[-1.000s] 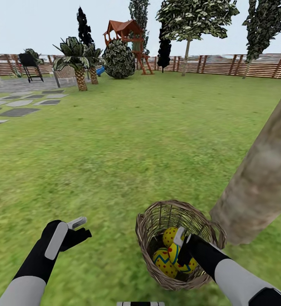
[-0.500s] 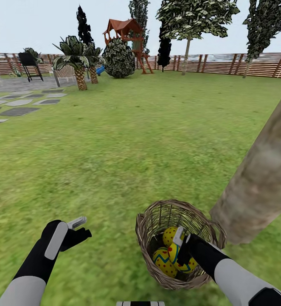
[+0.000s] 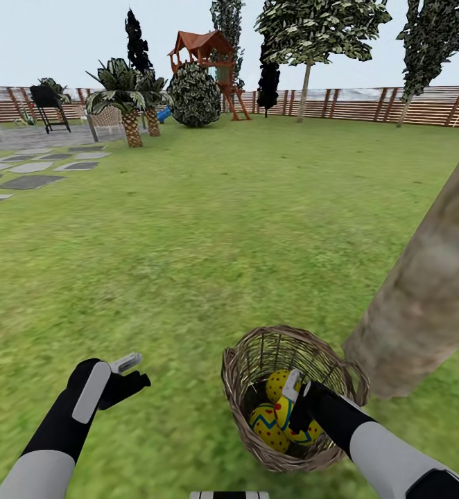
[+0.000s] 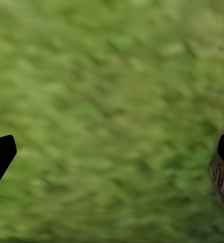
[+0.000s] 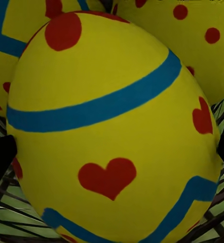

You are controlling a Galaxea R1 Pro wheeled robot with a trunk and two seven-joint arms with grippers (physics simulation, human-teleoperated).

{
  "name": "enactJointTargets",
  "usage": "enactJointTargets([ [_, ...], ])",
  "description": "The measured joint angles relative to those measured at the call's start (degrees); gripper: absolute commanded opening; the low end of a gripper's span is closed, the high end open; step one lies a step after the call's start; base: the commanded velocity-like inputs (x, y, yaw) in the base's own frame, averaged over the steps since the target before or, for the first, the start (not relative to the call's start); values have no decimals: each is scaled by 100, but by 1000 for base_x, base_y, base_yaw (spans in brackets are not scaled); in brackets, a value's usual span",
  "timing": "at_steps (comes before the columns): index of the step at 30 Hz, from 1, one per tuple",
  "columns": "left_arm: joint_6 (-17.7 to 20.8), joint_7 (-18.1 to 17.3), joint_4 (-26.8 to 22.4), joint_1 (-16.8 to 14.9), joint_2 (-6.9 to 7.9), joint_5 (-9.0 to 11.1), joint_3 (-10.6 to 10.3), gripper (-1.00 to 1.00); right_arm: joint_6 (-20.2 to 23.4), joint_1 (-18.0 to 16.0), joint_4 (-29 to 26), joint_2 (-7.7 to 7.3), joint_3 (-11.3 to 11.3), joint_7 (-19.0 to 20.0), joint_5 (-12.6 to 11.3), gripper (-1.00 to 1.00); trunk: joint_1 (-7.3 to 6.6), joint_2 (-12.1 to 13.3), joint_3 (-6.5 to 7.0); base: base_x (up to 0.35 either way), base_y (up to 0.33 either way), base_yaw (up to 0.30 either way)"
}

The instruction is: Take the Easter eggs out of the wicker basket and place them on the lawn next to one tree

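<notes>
All three eggs [image 3: 276, 416] lie inside the basket [image 3: 240, 388], which stands on the lawn [image 3: 209, 235] just left of the thick tree [image 3: 423, 298]. The right claw [image 3: 295, 402] is down in the basket with its tips to either side of the nearest egg [image 5: 112, 126]; the dark tips sit at the egg's flanks with a sliver of gap, so I would judge it spread around the egg and not yet gripping.

What worries me is the egg's surface: smooth, hard-looking, curved everywhere, yellow with blue bands and red hearts. If the claw bites off the widest part, the egg could squirt out and drop back among the others or roll off across the grass. The eggs are packed touching one another, so a lift may jostle the neighbours. The basket is light, open-weave brown wicker; a claw snagging the rim or weave on the way up could tip it or drag it along.

The trunk is pale, mottled, smooth and leans across the right; an arm swinging that way could knock it.

The left claw [image 3: 129, 371] hangs over bare grass to the left of the basket, wide open and empty, its tips at the far edges of the wrist view with the basket's wall [image 4: 222, 177] just beside one.
</notes>
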Motion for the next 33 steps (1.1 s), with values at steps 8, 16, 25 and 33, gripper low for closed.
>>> enactJointTargets([
  [8,6,0,-1,-1,-68,9,-13,100,7,3,46,9,-2,7,-61,-100,-3,1,21,0,0,0],
  [16,6,2,2,0,-72,4,-10,100,31,7,111,11,2,11,-123,-100,-12,8,110,0,0,0],
  [25,4,3,6,0,-74,4,-14,100,30,8,110,17,8,13,-112,-100,-19,12,176,0,0,0],
  [33,6,4,18,0,-79,5,-26,100,25,7,103,19,2,12,-114,-100,-41,23,353,0,0,0],
])
